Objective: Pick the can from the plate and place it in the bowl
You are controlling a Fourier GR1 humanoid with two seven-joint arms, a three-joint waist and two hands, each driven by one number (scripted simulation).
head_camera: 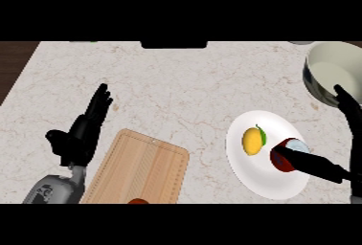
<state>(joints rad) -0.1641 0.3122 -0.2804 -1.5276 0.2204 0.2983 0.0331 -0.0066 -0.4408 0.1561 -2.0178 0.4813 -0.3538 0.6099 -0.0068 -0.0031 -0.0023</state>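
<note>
The red can (288, 154) stood on the white plate (272, 129), on the plate's right side, with a yellow fruit (252, 141) just beside it. The right hand (318, 165) was spread wide. Its thumb lay across the can's top, and its fingers (346, 112) pointed straight up toward the bowl (339, 67). They were not curled round anything. The bowl sat at the far right corner of the counter (184, 86), above the plate. The left hand (78, 139) rested open on the left, fingers up, next to a wooden cutting board (141, 170), well away from the can.
</note>
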